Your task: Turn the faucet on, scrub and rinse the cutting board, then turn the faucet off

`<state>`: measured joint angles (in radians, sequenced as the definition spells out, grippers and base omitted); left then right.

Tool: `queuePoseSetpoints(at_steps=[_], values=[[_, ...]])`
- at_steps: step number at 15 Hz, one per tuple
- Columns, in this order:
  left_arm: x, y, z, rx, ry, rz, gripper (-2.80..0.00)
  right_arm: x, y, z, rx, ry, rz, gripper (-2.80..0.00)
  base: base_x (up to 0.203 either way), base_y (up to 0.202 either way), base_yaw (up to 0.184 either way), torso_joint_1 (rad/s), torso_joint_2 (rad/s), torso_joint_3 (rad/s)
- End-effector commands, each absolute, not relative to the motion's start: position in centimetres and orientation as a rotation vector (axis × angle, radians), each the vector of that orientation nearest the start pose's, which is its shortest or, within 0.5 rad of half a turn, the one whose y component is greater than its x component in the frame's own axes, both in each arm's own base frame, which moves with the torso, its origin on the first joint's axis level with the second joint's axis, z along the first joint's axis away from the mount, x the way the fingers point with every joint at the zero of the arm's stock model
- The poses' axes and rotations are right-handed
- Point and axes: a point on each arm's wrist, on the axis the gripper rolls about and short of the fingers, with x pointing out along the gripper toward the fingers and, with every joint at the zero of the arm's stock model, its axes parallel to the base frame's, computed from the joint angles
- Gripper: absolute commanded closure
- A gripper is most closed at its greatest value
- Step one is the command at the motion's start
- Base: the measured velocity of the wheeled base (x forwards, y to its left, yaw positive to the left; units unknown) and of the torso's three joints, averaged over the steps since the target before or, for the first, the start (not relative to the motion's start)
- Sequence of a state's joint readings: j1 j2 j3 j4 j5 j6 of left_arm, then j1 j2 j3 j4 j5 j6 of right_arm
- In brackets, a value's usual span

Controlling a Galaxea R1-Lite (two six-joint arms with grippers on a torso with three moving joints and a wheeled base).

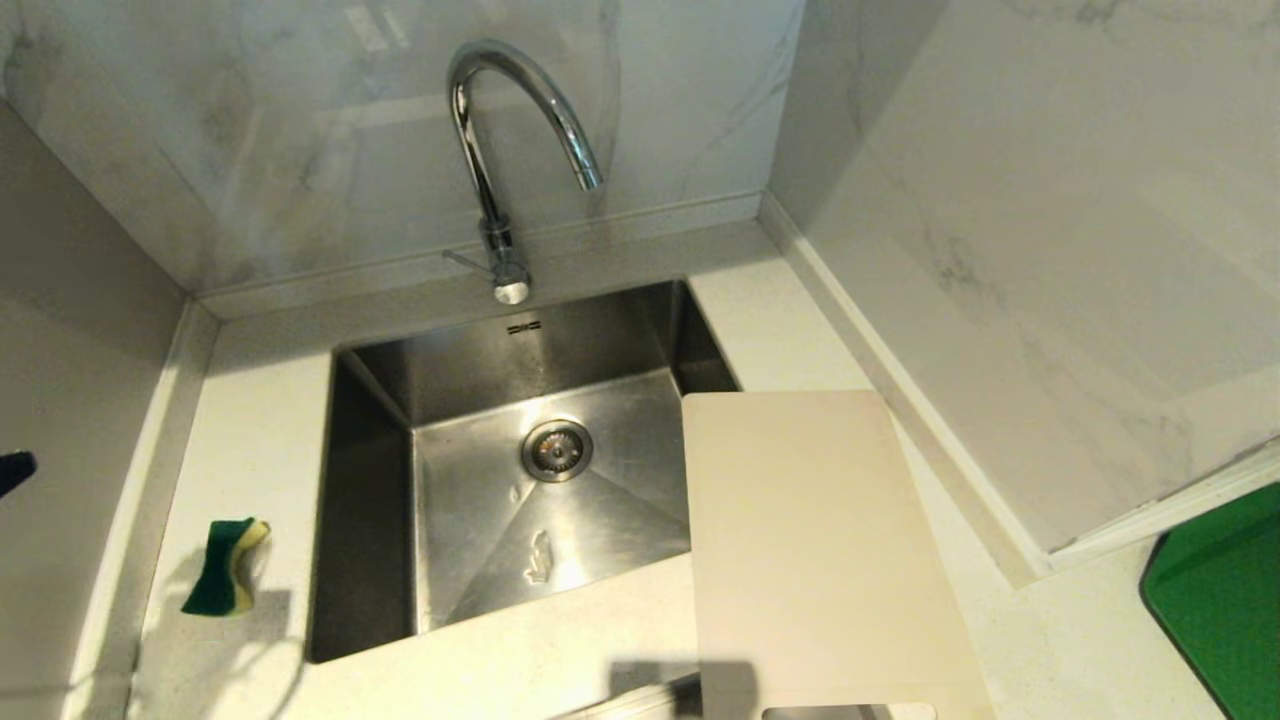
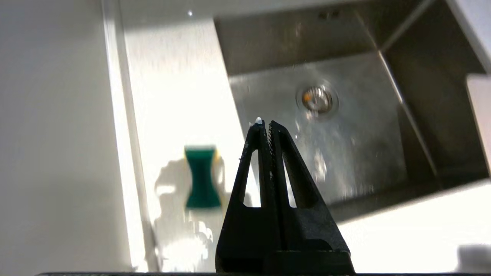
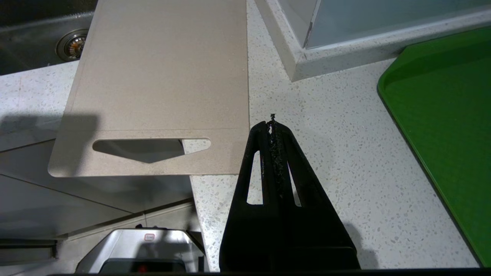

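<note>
The chrome faucet [image 1: 497, 150] stands behind the sink [image 1: 365, 500], its thin lever [image 1: 465, 262] at the base; no water shows at the spout. The cream cutting board [image 1: 810, 540] lies flat on the counter to the right of the sink, one edge over the basin and its slot handle [image 3: 149, 147] past the counter's front edge. My left gripper [image 2: 266, 123] is shut and empty, hovering above the sink's left rim, near a green and yellow sponge [image 2: 201, 176]. A dark tip at the head view's left edge [image 1: 15, 470] is likely that gripper. My right gripper [image 3: 272, 124] is shut and empty above the counter, beside the board [image 3: 165, 76].
The sponge [image 1: 225, 565] stands on the narrow counter strip left of the sink, close to the side wall. A bright green tray [image 1: 1220, 600] lies at the far right. Marble walls close in behind and on the right. The drain [image 1: 557, 450] sits mid-basin.
</note>
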<state>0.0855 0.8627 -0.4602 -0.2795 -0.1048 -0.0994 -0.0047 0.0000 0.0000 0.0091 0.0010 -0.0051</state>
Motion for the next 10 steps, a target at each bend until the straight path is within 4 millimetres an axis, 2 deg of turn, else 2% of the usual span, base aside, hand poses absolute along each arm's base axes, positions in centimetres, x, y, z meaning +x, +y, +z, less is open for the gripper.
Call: queuePoseSetpoints(at_steps=[1, 4, 10], values=[[6.2, 0.3, 19.0, -0.109, 0.088, -0.028, 0.0, -2.3, 0.0, 7.5, -0.005, 0.009, -0.003, 0.0, 0.0, 0.0, 0.0, 0.0, 0.0, 0.0], [4.4, 0.0, 15.7, -0.118, 0.127, -0.094, 0.0, -2.3, 0.0, 7.5, -0.003, 0.009, -0.003, 0.0, 0.0, 0.0, 0.0, 0.0, 0.0, 0.0], [1.8, -0.4, 11.6, -0.11, 0.13, -0.184, 0.0, -2.3, 0.0, 7.5, -0.004, 0.009, -0.003, 0.0, 0.0, 0.0, 0.0, 0.0, 0.0, 0.0]])
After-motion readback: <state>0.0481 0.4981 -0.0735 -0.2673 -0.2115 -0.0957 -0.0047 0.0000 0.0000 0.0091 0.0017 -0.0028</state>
